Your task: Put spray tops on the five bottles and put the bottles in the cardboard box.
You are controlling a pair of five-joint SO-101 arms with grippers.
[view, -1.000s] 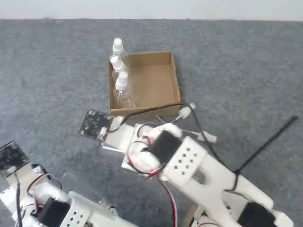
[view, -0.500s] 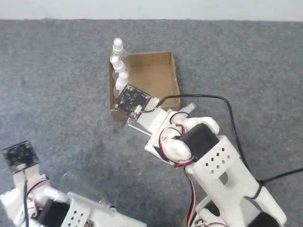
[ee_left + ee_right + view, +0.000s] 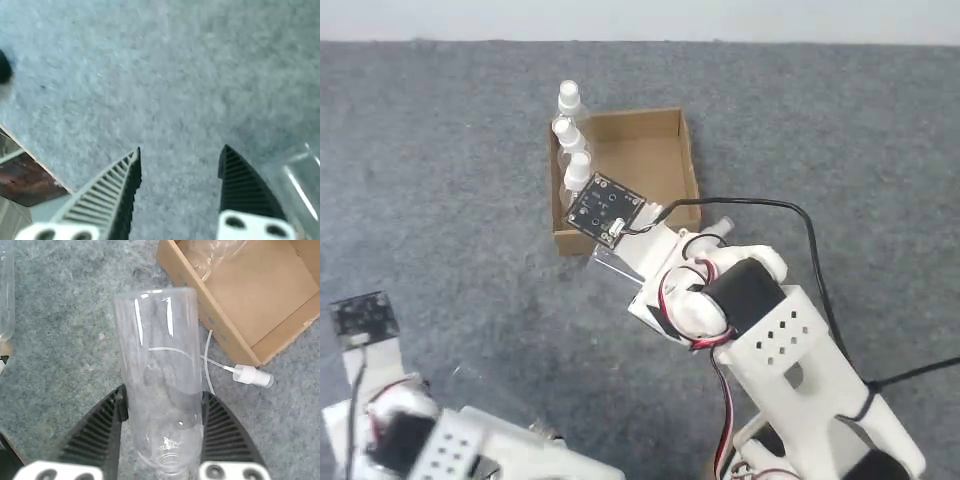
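High view is showing the right arm (image 3: pixel 760 330) holding almost still at the box's near edge. A second ago its wrist was hanging short of the box's near left corner. It is now sitting just over that corner, and over the last half second it is barely creeping.

The right hand (image 3: pixel 162 392) is clamping both fingers around a clear bottle (image 3: pixel 160 340) with its neck bare, holding it just outside the box's near wall. The left hand (image 3: pixel 180 155) is gaping wide with nothing in it, well away from the box.

Three capped bottles (image 3: pixel 577 170) are standing along the box's left wall. A loose spray top (image 3: pixel 252 375) is lying on the surface just beside the box's near corner.

Judging by this, the carried bottle is arriving at the box too early. It is still needing a top before going in, and the left hand is looking free to fetch one.
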